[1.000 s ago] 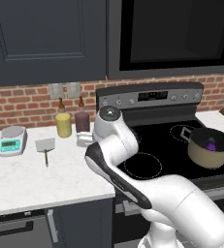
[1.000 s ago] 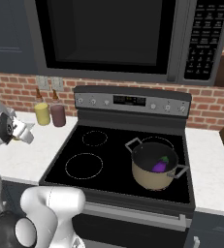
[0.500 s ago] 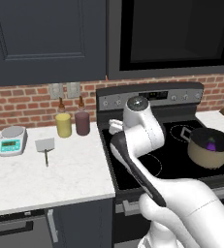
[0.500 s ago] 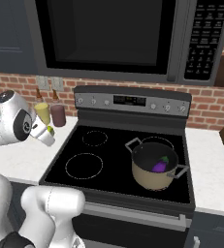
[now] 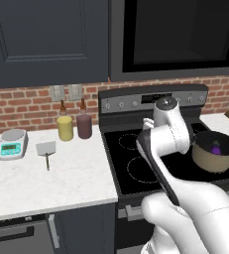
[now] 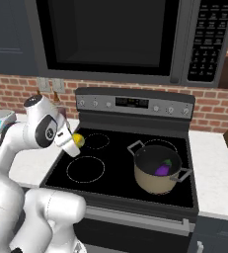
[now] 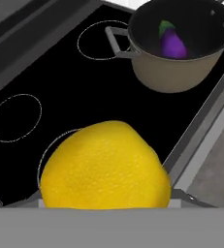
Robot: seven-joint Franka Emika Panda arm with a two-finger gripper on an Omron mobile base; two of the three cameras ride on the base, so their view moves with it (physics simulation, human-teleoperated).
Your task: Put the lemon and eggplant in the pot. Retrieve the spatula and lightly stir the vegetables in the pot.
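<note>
My gripper (image 6: 72, 143) is shut on the lemon (image 6: 78, 140), a bright yellow fruit held above the stove's left burners. In the hand view the lemon (image 7: 106, 164) bulges large between the fingertips of the gripper (image 7: 108, 199). The tan pot (image 6: 154, 183) stands on the front right burner, well to the right of the gripper. The purple eggplant (image 6: 162, 169) lies inside it, also seen as the eggplant (image 7: 174, 46) in the pot (image 7: 171, 75) and the eggplant (image 5: 216, 147) in the pot (image 5: 211, 159). The grey spatula (image 5: 46, 149) lies flat on the white counter left of the stove.
A pale yellow jar (image 5: 64, 128) and a maroon jar (image 5: 84, 126) stand at the brick wall behind the spatula. A kitchen scale (image 5: 13, 143) sits at the far left. The black stovetop (image 6: 110, 170) lies under the gripper; a microwave (image 6: 115, 39) hangs overhead.
The arm has swung right, from over the counter near the jars to above the stove's left burners, carrying the lemon with it. Pot, eggplant and spatula have stayed put.
</note>
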